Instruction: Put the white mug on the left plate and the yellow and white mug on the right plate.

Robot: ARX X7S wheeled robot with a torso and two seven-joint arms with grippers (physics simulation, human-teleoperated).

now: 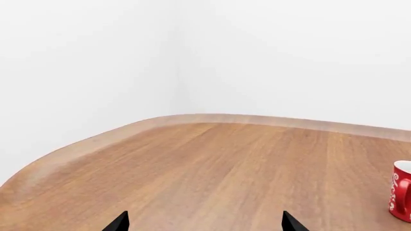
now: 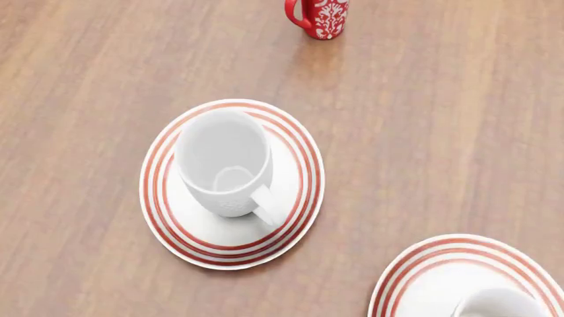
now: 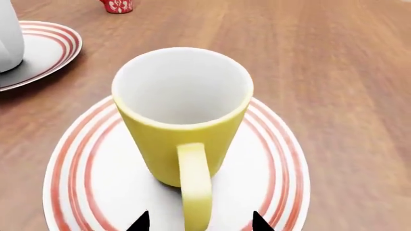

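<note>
White mug (image 2: 224,162) stands upright on the left plate (image 2: 173,228); the yellow and white mug (image 3: 184,113) stands upright on the right plate (image 3: 83,183). Right gripper (image 3: 199,222) hangs spread apart at that mug's handle, touching nothing. Left gripper (image 1: 203,222) is spread wide over bare table (image 1: 212,168), near the red mug (image 1: 402,191).

Head cam clips the right plate (image 2: 414,277) at the corner, only a sliver of mug rim (image 2: 498,305) showing. Red mug (image 2: 319,16) loses its top too.

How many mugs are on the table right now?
3: the white mug stands on the left plate, the yellow and white mug on the right plate, and a red patterned mug sits on bare wood farther back. Others could lie outside the views.
</note>
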